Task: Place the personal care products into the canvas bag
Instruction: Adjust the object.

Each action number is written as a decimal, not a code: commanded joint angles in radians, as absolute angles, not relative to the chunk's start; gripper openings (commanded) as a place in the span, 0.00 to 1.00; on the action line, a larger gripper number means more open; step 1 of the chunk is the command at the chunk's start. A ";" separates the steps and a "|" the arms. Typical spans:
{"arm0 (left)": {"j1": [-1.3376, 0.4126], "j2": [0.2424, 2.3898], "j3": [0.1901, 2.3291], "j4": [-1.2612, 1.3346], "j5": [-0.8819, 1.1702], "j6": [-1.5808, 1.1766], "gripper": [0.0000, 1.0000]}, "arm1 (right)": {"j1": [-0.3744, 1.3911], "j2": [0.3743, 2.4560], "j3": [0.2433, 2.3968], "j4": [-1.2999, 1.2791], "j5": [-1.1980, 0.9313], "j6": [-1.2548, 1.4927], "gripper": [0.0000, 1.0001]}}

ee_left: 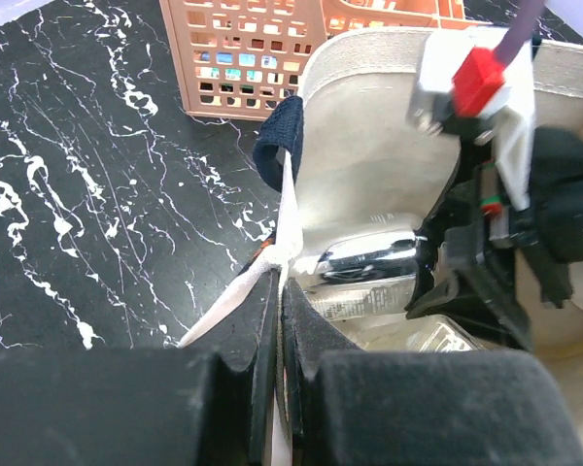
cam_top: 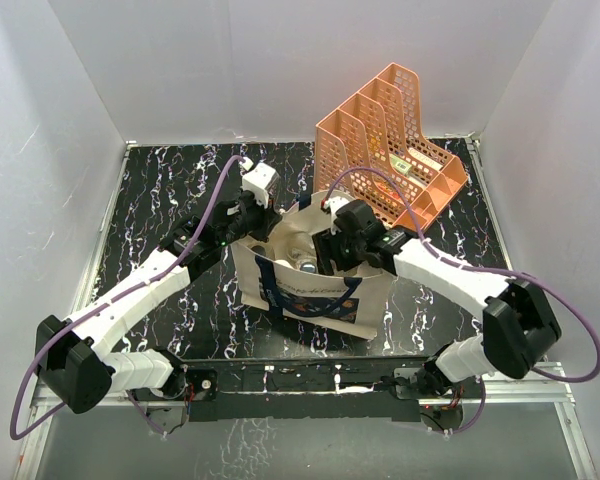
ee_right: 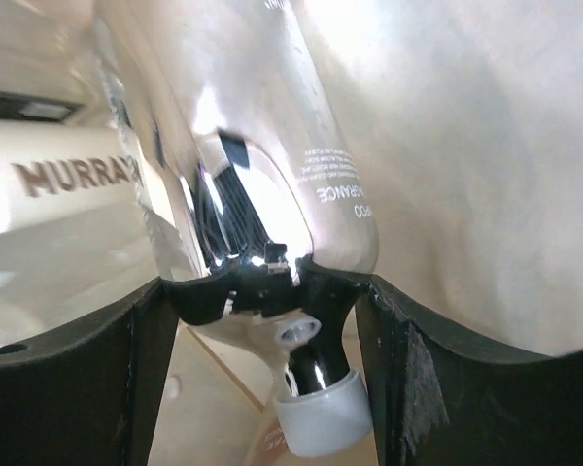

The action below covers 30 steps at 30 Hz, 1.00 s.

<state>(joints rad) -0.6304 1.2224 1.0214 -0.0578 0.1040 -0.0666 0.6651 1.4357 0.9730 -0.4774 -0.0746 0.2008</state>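
Bottles [cam_top: 305, 262] lie inside the canvas bag [cam_top: 320, 300]. A silver bottle [ee_right: 272, 126] sits between the fingers of the right hand [ee_right: 264, 286] (they stand apart on either side of it, but I cannot tell whether they press it). A cream bottle [ee_right: 68, 175] lies beside it. The left hand [ee_left: 277, 311] is pinched together on the bag's rim. The bag stands mid-desk [cam_top: 160, 180], with a peach organizer [cam_top: 390, 130] just behind.
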 commanded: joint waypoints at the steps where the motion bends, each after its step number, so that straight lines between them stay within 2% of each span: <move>1: -0.630 1.220 1.054 -0.097 0.072 -0.057 0.00 | 0.626 1.336 1.096 -0.272 -0.059 0.260 0.08; 14: -0.629 1.230 1.078 -0.073 0.053 -0.038 0.00 | 0.578 1.354 1.293 -0.302 -0.084 0.330 0.08; 19: -0.628 1.238 1.091 -0.068 0.043 -0.028 0.00 | 0.576 1.357 1.279 -0.317 -0.117 0.299 0.08; 21: -0.629 1.240 1.094 -0.068 0.057 -0.024 0.00 | 0.574 1.353 1.256 -0.333 -0.149 0.264 0.16; 24: -0.629 1.232 1.085 -0.072 0.105 -0.007 0.00 | 0.575 1.329 1.176 -0.344 -0.194 0.198 0.37; 26: -0.629 1.222 1.075 -0.077 0.142 0.008 0.00 | 0.577 1.298 1.099 -0.334 -0.209 0.151 0.45; 30: -0.629 1.179 1.054 -0.116 0.209 0.062 0.00 | 0.584 1.274 1.045 -0.369 -0.207 0.080 0.55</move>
